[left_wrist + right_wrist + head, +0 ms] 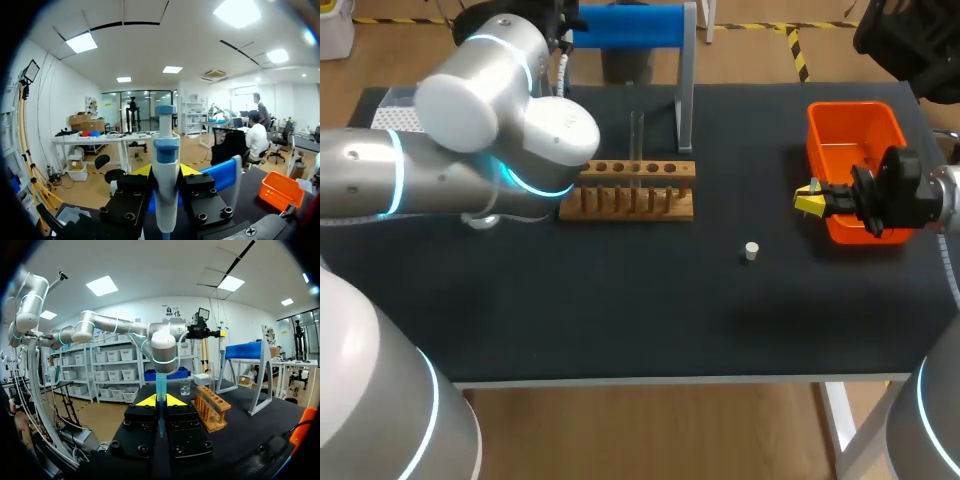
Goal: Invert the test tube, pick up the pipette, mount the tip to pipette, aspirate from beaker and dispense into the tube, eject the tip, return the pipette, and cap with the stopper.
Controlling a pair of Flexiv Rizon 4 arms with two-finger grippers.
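In the left wrist view my left gripper (165, 175) is shut on the white and blue pipette (165, 200), which stands upright between its fingers. In the head view that arm's bulk hides this gripper. My right gripper (808, 198) hovers beside the orange bin (855, 130). It is shut on a slim blue pipette tip (161, 388) that points out past its yellow fingertips. The glass test tube (636, 140) stands upright in the wooden rack (630, 192). A small white stopper (751, 250) lies on the black table (620, 320). The beaker (185, 386) shows to the left of the rack (212, 411).
The blue pipette stand (630, 25) on grey legs rises behind the rack. A tip box (395, 110) sits at the far left corner, partly behind my left arm (490, 90). My left arm spans the table's left half.
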